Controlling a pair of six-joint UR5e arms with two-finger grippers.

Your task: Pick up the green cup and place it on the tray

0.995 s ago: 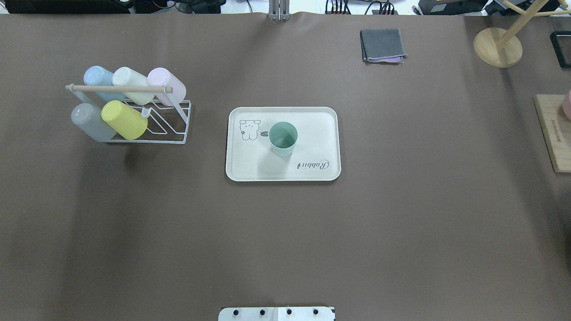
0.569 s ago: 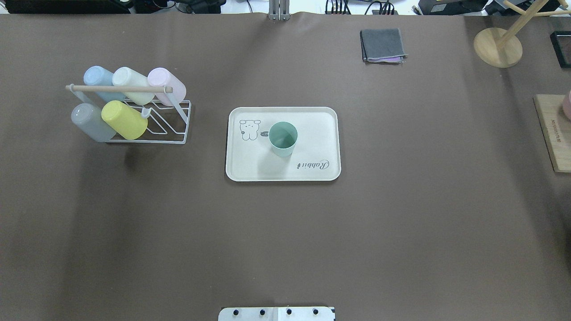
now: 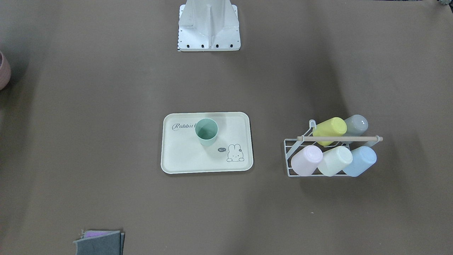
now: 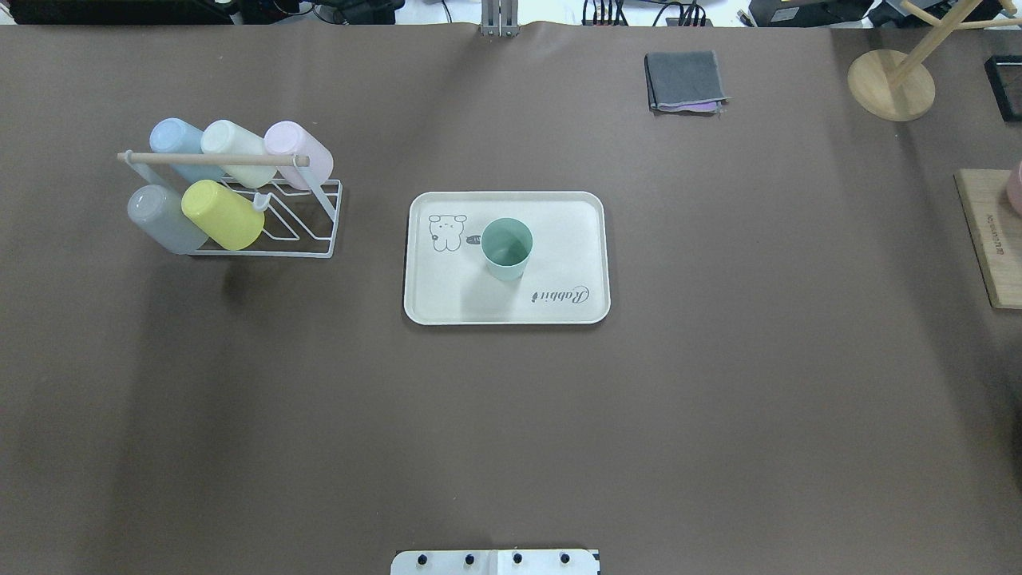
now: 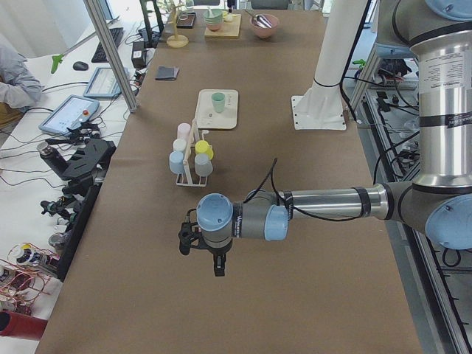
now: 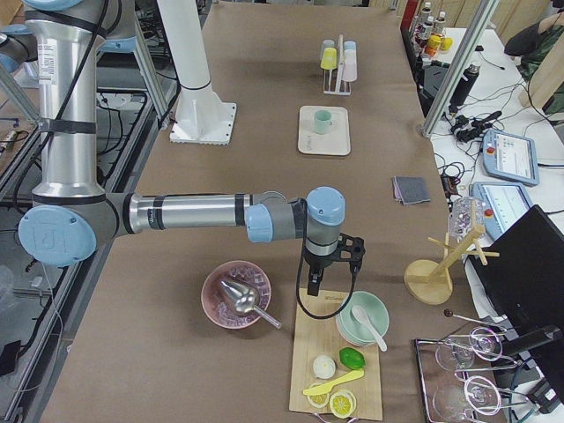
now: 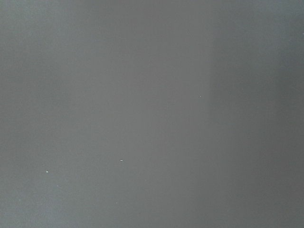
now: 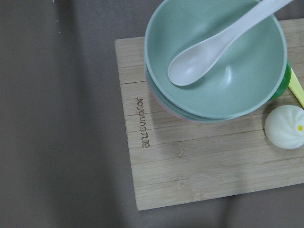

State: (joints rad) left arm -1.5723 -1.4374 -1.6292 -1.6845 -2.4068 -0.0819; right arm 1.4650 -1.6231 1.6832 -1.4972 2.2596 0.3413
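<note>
Nothing's budged since a second ago: green cup (image 4: 506, 247) sits upright in the middle of the tray (image 4: 567, 239), bunny drawing (image 4: 447, 232) at its 9 o'clock from overhead. Left jaws and right jaws only show side-on, can't tell if wide or narrow.

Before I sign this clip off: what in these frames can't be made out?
- Lettering on the tray: front-facing view, its end hidden behind the green cup.
- The grey cloth: front-facing view, cut off by the bottom edge.
- Left wrist view: only bare table, no fingers in frame.
</note>
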